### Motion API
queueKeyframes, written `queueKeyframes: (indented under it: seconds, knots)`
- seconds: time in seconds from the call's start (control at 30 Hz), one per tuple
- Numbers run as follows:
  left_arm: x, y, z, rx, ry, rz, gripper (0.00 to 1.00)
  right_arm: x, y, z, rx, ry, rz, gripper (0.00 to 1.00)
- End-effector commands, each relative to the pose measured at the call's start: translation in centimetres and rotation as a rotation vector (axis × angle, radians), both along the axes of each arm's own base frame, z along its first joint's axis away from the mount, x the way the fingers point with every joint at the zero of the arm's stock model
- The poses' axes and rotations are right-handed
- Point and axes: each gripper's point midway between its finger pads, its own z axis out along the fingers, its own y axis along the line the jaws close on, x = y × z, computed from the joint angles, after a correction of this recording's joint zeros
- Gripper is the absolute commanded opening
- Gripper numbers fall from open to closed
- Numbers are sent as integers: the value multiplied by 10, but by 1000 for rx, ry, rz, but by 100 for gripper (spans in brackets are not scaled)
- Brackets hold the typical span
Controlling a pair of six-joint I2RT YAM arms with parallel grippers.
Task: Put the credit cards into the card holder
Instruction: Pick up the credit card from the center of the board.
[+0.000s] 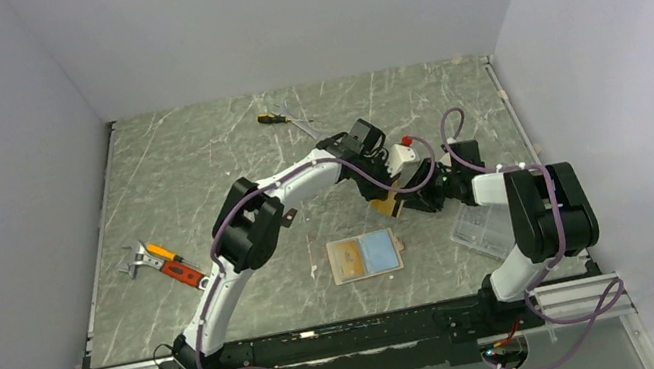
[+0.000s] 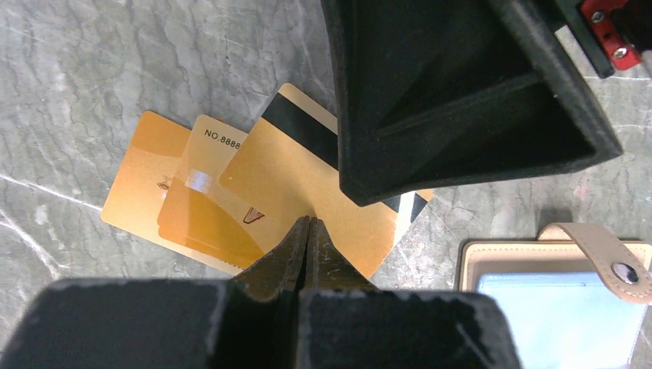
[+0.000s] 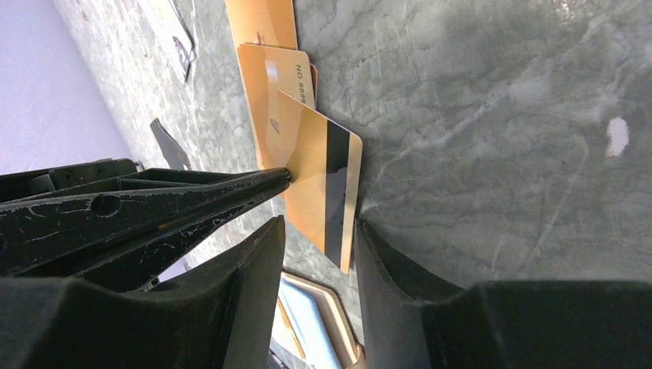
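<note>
Three orange-gold credit cards show in the left wrist view. Two cards (image 2: 146,177) (image 2: 201,201) lie overlapped on the table. The third card (image 2: 300,165), with a black stripe, is held tilted above them, and my left gripper (image 2: 308,221) is shut on its edge. My right gripper (image 3: 319,227) is open, its jaws straddling the striped end of that held card (image 3: 323,165) with a gap on each side. The card holder (image 1: 366,256) lies open flat on the table, orange and blue panels up, just in front of both grippers (image 1: 393,195) (image 1: 422,190).
A clear plastic box (image 1: 481,230) lies to the right of the card holder, beside the right arm. An orange-handled tool and a yellow one (image 1: 164,262) lie at the left. A screwdriver (image 1: 276,118) lies at the back. Grey walls close in three sides.
</note>
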Motion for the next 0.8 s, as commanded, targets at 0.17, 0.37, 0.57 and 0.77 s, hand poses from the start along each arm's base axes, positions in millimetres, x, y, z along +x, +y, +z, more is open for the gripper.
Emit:
queueKeyframes:
  seconds: [0.17,0.37,0.57,0.77]
  knots:
    - [-5,19,-23,84,-19,-6,1,-33,-12,-48,-72,125,-38,44]
    - [-7,20,-25,93,5,-22,1,-22,-1,-37,21,43,-51,44]
    - [-8,26,-32,112,24,-31,0,-10,10,-14,128,-62,-54,44]
    - [-9,27,-33,116,43,-40,0,1,16,12,203,-178,-61,43]
